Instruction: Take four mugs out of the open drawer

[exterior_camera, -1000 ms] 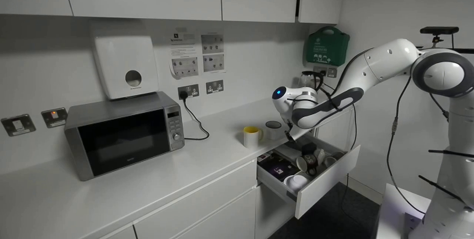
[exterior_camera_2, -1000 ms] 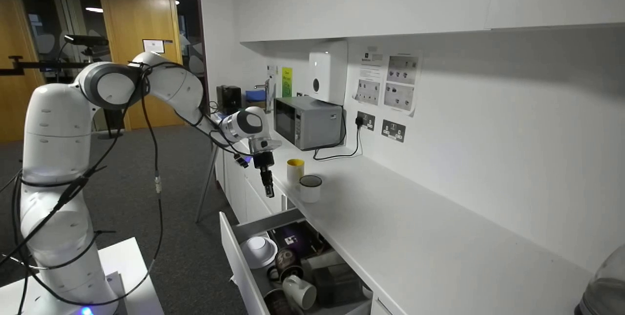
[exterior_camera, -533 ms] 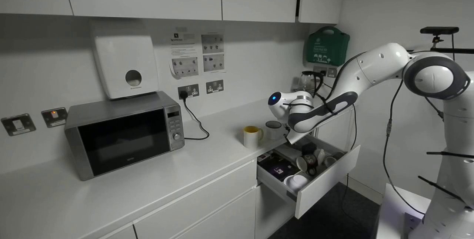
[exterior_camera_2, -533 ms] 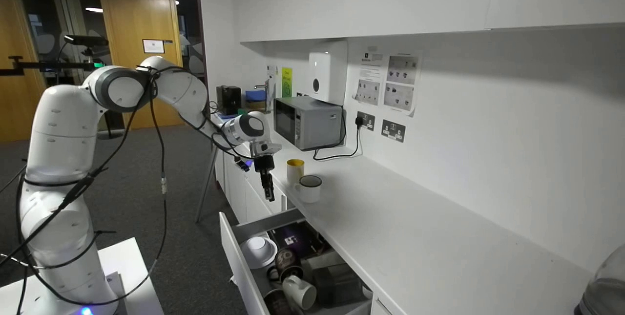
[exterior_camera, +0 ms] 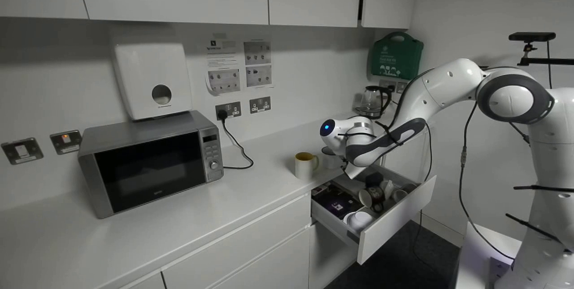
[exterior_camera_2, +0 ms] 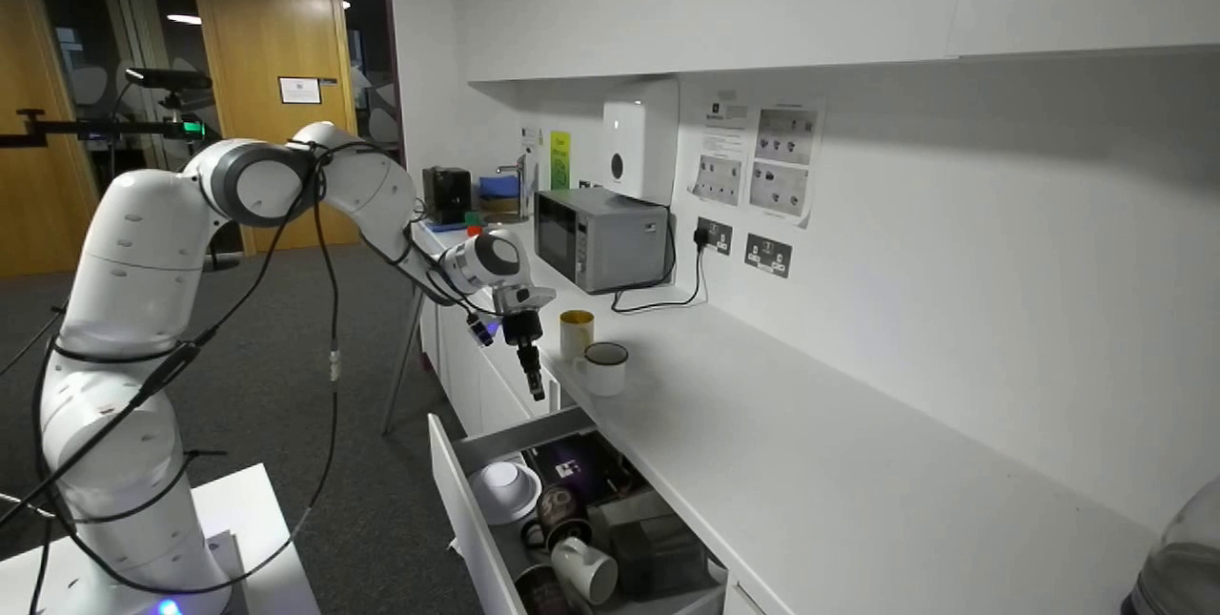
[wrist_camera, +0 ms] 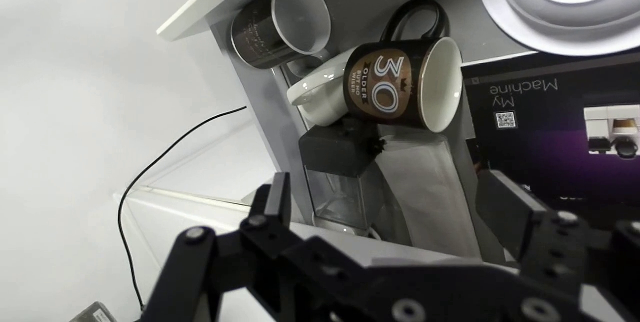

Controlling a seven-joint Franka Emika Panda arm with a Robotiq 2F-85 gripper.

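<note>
In the wrist view my gripper (wrist_camera: 387,184) is open above the open drawer (exterior_camera: 397,222), its jaws wide apart and nothing between them. Beyond the fingertips a dark mug marked "30" (wrist_camera: 382,85) lies on its side. A white mug (wrist_camera: 322,95) is partly hidden beneath it, and another dark mug (wrist_camera: 260,35) with a grey inside lies near the drawer's front corner. Two mugs stand upright on the counter: a white one with a yellow inside (exterior_camera: 304,169) and a white one with a dark rim (exterior_camera_2: 606,377). In an exterior view my gripper (exterior_camera_2: 538,396) hangs just off the counter's edge.
The drawer also holds a white cup and saucer (exterior_camera_2: 507,491), a dark box (wrist_camera: 555,132), a clear container with a dark lid (wrist_camera: 335,182) and a pale flat piece (wrist_camera: 427,182). On the counter (exterior_camera_2: 810,462) are a microwave (exterior_camera: 152,159) and a glass kettle (exterior_camera: 372,101).
The arm has lowered and leaned forward, bringing the gripper slightly down near the counter's edge. More of the kettle shows behind it. Mugs and drawer have stayed put, and the jaws remain open.
</note>
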